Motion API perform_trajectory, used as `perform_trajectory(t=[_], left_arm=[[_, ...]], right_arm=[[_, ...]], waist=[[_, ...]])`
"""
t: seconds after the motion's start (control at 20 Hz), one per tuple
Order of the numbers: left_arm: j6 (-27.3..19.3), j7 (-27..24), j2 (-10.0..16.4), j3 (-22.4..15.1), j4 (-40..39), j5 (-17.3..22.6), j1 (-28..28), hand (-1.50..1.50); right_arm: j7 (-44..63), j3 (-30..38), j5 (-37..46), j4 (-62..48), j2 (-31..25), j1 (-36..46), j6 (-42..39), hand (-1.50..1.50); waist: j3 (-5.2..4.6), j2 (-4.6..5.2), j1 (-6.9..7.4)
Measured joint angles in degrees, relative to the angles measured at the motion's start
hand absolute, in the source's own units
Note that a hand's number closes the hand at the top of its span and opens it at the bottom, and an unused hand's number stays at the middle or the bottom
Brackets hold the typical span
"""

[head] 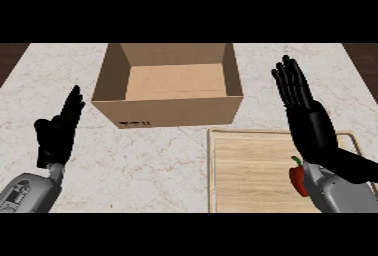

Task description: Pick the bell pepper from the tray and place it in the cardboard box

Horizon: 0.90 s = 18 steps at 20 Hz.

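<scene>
— Two open hands and one open box over the kitchen desk (140, 165): that is what we have before us. How far along do we put the job?

— We put it at the very start. The bell pepper (297, 179), red with a green stem, lies on the tray (244, 170), toward its right side, and the right forearm covers part of it. The cardboard box (173, 112) stands open-topped just beyond the tray's far left corner. We see its bare floor, with no pepper in it.

— And the hands?

— The right hand (308, 122) is held above the tray's right half, fingers straight and close together, pointing away from us. It grips nothing. The pepper sits just beside the wrist. From this steep angle we cannot say whether the forearm touches it. Perhaps it only passes above. The left hand (55, 137) rests near the view's left edge, fingers up, open as well and holding nothing. It is well apart from the tray, but its fingertips are close to the box's left side.

— So what is left to do?

— All of it, in our judgement. The reach down to the pepper, the grasp, the lift off the tray, the carry over the box's near wall and the release inside are not yet done. We would expect the right hand to take the job, since it is the nearer one, but that is our reading and not something shown.
</scene>
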State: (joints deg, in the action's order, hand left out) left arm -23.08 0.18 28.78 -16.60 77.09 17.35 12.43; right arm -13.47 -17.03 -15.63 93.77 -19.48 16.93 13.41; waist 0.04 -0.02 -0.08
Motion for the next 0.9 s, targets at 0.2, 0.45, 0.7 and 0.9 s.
perform_trajectory(t=[0.2, 0.45, 0.7, 0.9], left_arm=[[2.6, -1.2, -0.6, -1.8, 1.4, -1.0, 0.8, 0.00], [5.5, -1.9, -0.8, -4.4, 4.0, -1.5, 1.7, 0.00], [7.5, -1.9, -1.2, -6.7, 6.1, -1.7, 1.6, 0.00], [9.0, -1.7, -0.9, -7.7, 7.3, -1.9, 1.4, 0.00]], right_arm=[[4.7, -0.3, 3.4, -0.7, -0.5, -6.6, 5.7, -1.50], [7.0, 1.9, 11.0, -5.0, -5.5, -13.4, 13.7, -1.50], [10.4, -1.0, 27.5, -10.5, -14.9, -21.8, 22.0, -1.50], [16.2, -3.4, 39.4, -7.4, -20.2, -27.6, 27.4, -1.50]], waist=[[-0.10, -0.19, -1.27], [-0.37, -0.87, -5.29], [-0.75, -0.71, -5.04], [-0.86, -0.97, -4.48]])
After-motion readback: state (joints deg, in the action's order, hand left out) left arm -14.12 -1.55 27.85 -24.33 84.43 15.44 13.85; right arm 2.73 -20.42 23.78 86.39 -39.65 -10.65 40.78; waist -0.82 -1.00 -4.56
